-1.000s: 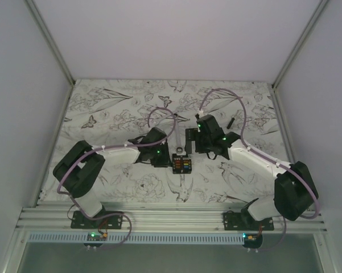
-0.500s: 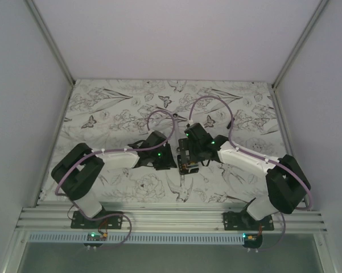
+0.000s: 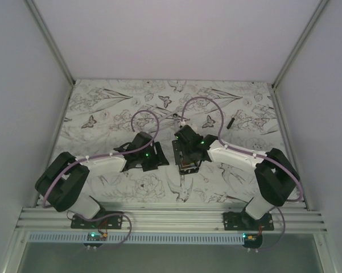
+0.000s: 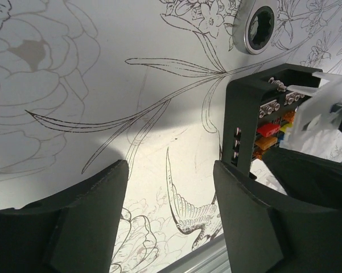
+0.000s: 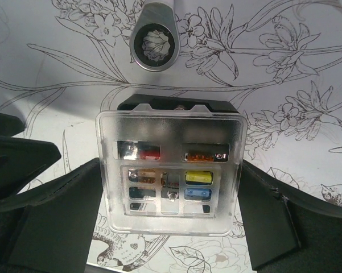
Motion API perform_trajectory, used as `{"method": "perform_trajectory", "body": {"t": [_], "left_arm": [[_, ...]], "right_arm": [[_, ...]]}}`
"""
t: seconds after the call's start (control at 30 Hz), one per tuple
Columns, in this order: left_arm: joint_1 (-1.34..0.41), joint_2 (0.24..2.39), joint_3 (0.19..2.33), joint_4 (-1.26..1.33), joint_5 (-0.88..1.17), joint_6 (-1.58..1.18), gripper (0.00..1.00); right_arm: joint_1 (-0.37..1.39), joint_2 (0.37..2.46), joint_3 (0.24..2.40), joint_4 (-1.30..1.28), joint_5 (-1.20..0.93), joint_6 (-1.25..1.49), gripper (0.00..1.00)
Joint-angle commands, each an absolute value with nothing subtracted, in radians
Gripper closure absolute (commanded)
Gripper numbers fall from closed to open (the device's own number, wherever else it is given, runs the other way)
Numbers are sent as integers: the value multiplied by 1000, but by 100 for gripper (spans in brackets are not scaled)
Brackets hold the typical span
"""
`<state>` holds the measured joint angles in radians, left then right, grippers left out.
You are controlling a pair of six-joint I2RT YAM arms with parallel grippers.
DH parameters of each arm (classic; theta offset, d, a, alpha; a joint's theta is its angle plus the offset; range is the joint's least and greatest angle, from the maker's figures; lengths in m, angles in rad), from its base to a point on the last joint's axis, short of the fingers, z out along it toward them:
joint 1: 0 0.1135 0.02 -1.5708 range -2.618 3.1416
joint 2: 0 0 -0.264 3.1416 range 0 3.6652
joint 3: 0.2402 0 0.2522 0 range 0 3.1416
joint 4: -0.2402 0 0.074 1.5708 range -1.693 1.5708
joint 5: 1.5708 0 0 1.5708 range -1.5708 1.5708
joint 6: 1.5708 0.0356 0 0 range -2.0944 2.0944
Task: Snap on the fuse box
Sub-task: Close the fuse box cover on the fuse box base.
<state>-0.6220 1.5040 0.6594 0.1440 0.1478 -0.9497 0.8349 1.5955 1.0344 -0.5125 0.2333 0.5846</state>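
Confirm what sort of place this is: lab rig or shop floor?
Likely a lab test cell: plain white enclosure walls, left arm and right arm bolted to an aluminium rail, and a floral-print table cover.

The fuse box (image 5: 176, 104) is a small black rectangular plastic box, lying flat on the table about mid-depth and a little right of centre, its open face up. Rows of red, orange, yellow and blue fuses sit inside it. Its clear, squarish lid (image 5: 171, 170) lies over that face between the fingers of the right gripper (image 5: 169, 227), with the box's far edge showing beyond it; whether the lid is fully seated cannot be told.
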Motion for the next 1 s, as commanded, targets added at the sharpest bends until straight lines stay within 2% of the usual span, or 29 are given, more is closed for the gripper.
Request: {"method": "perform_trajectory", "body": {"t": [0.0, 0.43, 0.87, 0.93, 0.97], "left_arm": [[-608, 1517, 624, 87, 114, -933, 31], [-603, 1531, 635, 87, 126, -927, 22], [-603, 1535, 635, 86, 132, -927, 19], [-603, 1533, 634, 86, 131, -927, 19], [-603, 1533, 632, 87, 130, -927, 19]], "right_arm": [[854, 1623, 1074, -513, 290, 621, 22], [857, 1657, 1066, -500, 305, 641, 19], [859, 1678, 1043, -468, 306, 661, 15], [861, 1678, 1039, -467, 303, 662, 13], [861, 1676, 1037, -468, 304, 662, 8]]}}
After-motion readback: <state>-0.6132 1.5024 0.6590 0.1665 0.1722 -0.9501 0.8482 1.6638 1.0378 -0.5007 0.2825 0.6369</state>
